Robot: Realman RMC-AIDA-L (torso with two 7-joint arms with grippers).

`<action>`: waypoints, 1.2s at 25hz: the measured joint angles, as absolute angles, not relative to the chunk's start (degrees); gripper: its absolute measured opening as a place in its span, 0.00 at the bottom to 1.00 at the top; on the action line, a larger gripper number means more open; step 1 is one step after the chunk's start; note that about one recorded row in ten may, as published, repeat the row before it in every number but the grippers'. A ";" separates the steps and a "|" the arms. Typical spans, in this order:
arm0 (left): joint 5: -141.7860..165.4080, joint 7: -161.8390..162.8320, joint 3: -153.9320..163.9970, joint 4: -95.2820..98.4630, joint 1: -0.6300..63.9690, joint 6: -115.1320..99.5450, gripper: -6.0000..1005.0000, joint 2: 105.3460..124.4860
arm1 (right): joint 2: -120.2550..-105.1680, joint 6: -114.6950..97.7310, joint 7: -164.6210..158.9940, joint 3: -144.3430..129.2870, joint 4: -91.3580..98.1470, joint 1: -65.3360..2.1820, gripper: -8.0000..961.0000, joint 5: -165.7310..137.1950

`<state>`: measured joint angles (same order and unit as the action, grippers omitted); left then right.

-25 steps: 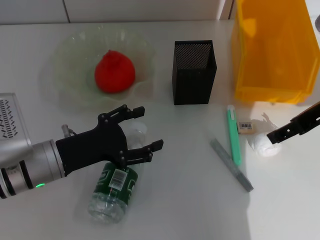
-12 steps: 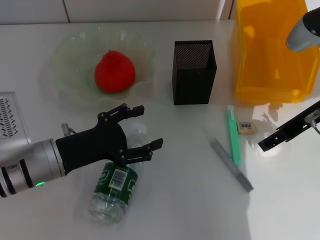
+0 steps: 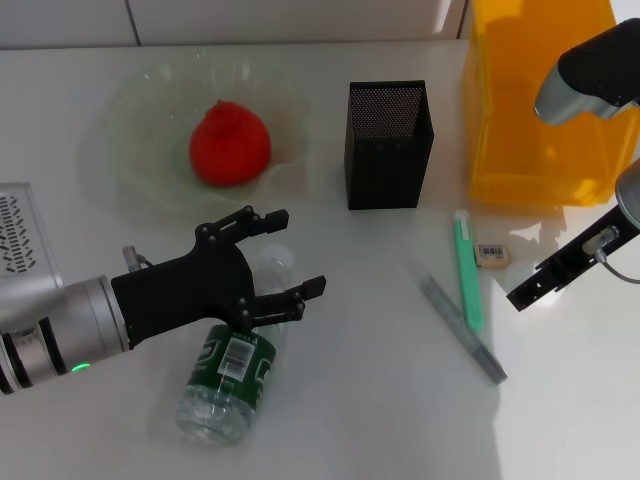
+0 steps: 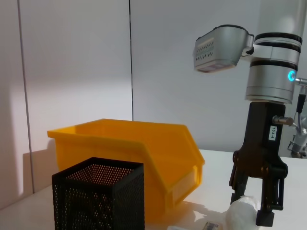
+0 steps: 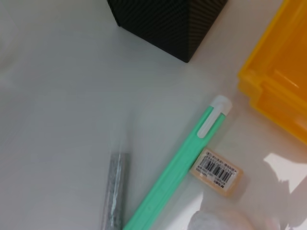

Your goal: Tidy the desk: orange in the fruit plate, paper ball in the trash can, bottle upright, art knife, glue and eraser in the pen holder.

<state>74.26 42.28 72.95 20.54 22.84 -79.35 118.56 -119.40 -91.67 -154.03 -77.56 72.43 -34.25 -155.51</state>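
The paper ball [image 4: 243, 212] is between the open fingers of the right end effector [image 4: 253, 210] for carrying to the trash can [image 3: 545, 95], while the left end effector [image 3: 275, 262] is held spread open over the fallen bottle [image 3: 228, 385].

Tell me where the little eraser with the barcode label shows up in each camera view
Head view: eraser on the table just right of the green art knife.
Left wrist view: only its labelled top edge shows at the bottom, beside the paper ball.
Right wrist view: lower right, touching the art knife.
Shared landmark: the black mesh pen holder.

The right gripper [image 4: 253, 207] jaws straddle the paper ball [image 4: 243, 214] beside the yellow bin [image 4: 144, 158].
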 joint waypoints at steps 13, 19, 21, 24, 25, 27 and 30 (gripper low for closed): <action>74.27 41.67 73.12 20.24 22.82 -79.15 0.87 118.56 | -119.27 -90.83 -153.95 -79.24 69.07 -35.68 0.73 -155.57; 74.27 41.58 73.29 20.26 22.79 -79.11 0.87 118.57 | -119.30 -91.23 -154.00 -78.74 70.92 -35.24 0.43 -155.58; 74.27 41.58 73.37 20.26 22.79 -79.10 0.87 118.57 | -119.31 -91.22 -154.01 -78.72 70.93 -35.21 0.43 -155.57; 74.27 41.57 73.48 20.30 22.75 -79.10 0.87 118.56 | -119.33 -91.20 -154.03 -79.05 71.33 -35.16 0.43 -155.57; 74.27 41.57 73.48 20.30 22.75 -79.10 0.87 118.56 | -119.33 -91.20 -154.03 -79.05 71.33 -35.16 0.43 -155.57; 74.27 41.57 73.48 20.31 22.75 -79.10 0.87 118.57 | -119.34 -91.77 -154.04 -78.92 72.04 -35.12 0.44 -155.53; 74.27 41.57 73.49 20.39 22.76 -79.10 0.87 118.57 | -119.36 -93.28 -154.06 -78.17 74.27 -34.75 0.44 -155.25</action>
<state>74.27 41.57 73.49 20.39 22.76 -79.10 118.57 -119.36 -93.28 -154.06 -78.17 74.27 -34.75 -155.25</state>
